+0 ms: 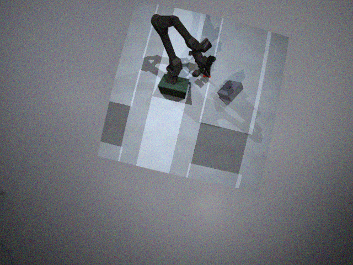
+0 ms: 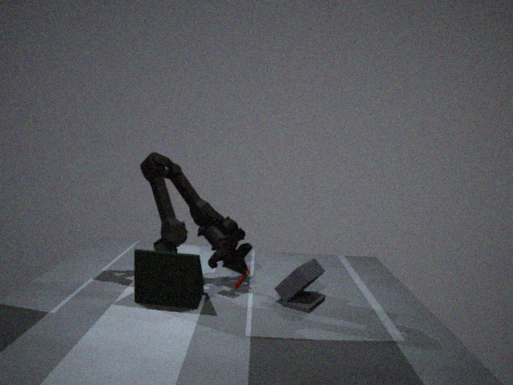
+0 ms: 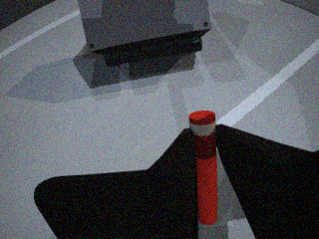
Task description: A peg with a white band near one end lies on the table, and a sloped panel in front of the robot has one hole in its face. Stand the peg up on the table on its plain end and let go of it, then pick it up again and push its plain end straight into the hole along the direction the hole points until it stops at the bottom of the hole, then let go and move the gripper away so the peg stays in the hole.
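No lettering or numbers that I can make out from here.

I see no readable words, labels, brands, figures or signs on the black arm (image 1: 166, 42) (image 2: 163, 200), on the dark green block (image 1: 172, 86) (image 2: 167, 280) under it, on the gray sloped panel (image 1: 234, 86) (image 2: 300, 277) (image 3: 145, 20), or on the red peg (image 1: 209, 76) (image 2: 241, 279) (image 3: 207, 191). The white band (image 3: 202, 129) on the peg carries no mark I can read, and the pale stripes (image 1: 260, 82) (image 2: 370, 298) (image 3: 274, 82) across the table (image 1: 159, 137) (image 2: 289, 318) (image 3: 100, 139) spell nothing out to my eye.
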{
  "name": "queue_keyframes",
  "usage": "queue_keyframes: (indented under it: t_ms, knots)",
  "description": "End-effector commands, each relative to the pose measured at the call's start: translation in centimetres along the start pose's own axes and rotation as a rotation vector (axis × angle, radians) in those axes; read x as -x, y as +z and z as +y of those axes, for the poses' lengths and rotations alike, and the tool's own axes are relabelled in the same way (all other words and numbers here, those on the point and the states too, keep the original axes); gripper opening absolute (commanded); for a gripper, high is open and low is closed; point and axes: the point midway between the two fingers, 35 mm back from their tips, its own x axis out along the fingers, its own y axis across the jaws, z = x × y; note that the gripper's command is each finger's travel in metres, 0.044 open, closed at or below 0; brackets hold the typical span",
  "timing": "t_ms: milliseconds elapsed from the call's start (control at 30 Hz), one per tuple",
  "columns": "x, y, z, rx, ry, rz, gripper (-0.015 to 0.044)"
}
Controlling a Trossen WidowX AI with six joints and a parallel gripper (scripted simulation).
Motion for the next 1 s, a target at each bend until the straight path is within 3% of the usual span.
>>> queue_keyframes:
  t_ms: [0,967]
  knots:
    - [0.3,-0.1,-0.2,-0.003,0.001,-0.031,0.0049]
    - [1.8,-1.2,-0.2,-0.006,-0.001,-0.281,0.0049]
